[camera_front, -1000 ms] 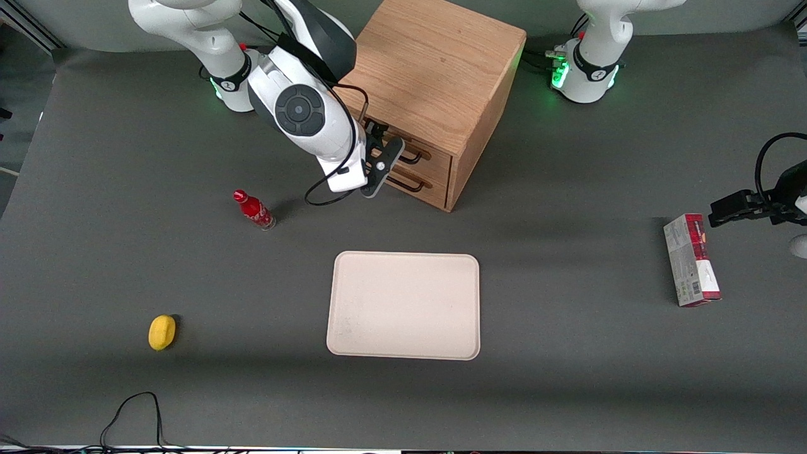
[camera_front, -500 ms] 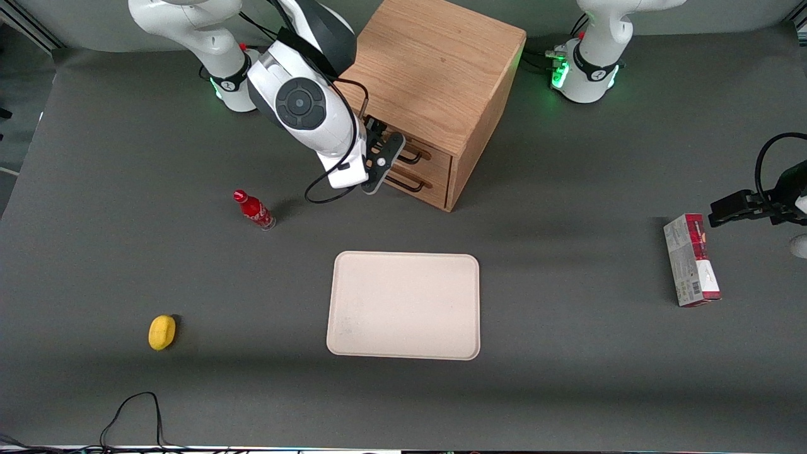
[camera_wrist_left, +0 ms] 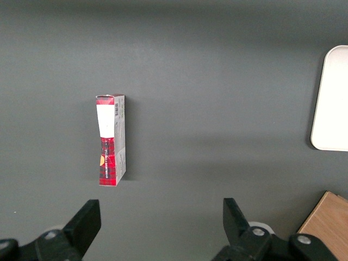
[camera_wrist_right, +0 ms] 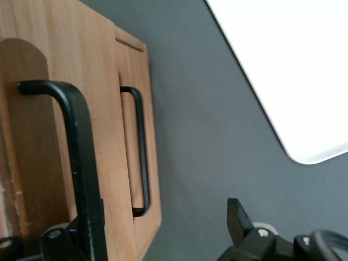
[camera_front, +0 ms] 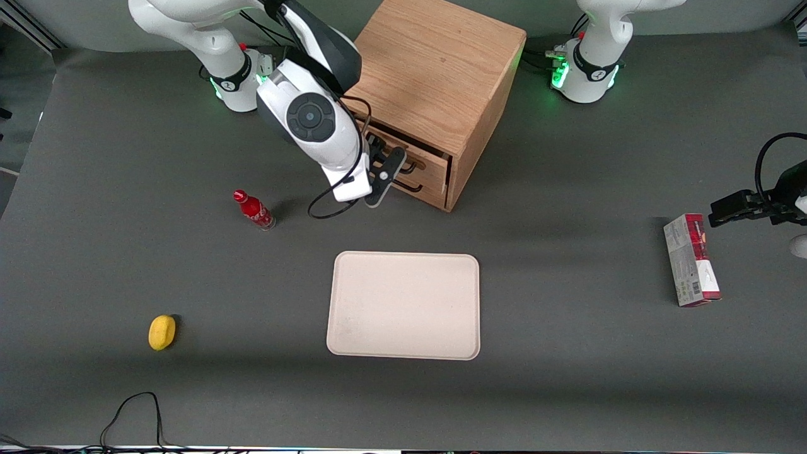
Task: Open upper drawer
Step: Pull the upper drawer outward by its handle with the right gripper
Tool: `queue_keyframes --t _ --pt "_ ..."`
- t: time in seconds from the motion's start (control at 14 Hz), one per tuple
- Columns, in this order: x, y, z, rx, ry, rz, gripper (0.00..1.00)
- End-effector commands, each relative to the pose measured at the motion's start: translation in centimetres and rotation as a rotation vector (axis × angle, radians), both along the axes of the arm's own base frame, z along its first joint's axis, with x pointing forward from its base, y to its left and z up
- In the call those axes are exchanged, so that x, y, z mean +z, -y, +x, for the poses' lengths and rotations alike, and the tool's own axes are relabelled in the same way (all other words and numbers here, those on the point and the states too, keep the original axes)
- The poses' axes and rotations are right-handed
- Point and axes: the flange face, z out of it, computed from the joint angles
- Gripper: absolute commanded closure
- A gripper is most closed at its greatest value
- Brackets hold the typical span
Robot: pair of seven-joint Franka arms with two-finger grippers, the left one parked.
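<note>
The oak cube cabinet [camera_front: 435, 75] stands near the arm bases. Its upper drawer [camera_front: 432, 166] sticks out a little from the cabinet front, farther than the lower drawer [camera_front: 426, 191]. My right gripper [camera_front: 382, 171] is in front of the upper drawer at its black wire handle [camera_front: 410, 168]. In the right wrist view the fingers of the gripper [camera_wrist_right: 163, 231] are spread wide apart. The upper drawer's handle [camera_wrist_right: 80, 157] runs along the inner face of one finger [camera_wrist_right: 89, 234], hooked by it. The lower drawer's handle [camera_wrist_right: 142, 155] sits deeper, on the lower drawer [camera_wrist_right: 129, 109].
A cream tray [camera_front: 403, 305] lies nearer the front camera than the cabinet. A red bottle [camera_front: 254, 210] stands beside my gripper toward the working arm's end. A yellow fruit [camera_front: 162, 331] lies nearer the camera. A red-and-grey box [camera_front: 691, 260] lies at the parked arm's end.
My gripper has moved a little toward the front camera with the handle hooked. The upper drawer has slid out slightly; a dark gap now shows under the cabinet top.
</note>
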Motion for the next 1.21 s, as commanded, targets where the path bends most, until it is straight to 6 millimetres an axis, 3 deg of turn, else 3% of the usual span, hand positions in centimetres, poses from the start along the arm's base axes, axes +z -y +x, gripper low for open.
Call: queue_keyframes --t 0.0,0.21,0.43,0.64,0.86,1.0,1.14 --pt "1.4 2.2 4.0 0.017 0.043 0.033 0.00" --pt "2.0 5.1 7.9 -0.040 0.078 0.040 0.00" --pt "0.8 8.3 11.7 -0.082 0.105 0.012 0.00" --pt "1.3 10.2 14.6 -0.095 0.148 0.008 0.00" --pt "2.3 10.5 15.2 -0.106 0.167 0.015 0.00" --pt "4.3 11.5 15.2 -0.122 0.161 -0.005 0.00" --pt "9.9 13.5 16.6 -0.147 0.212 -0.027 0.00"
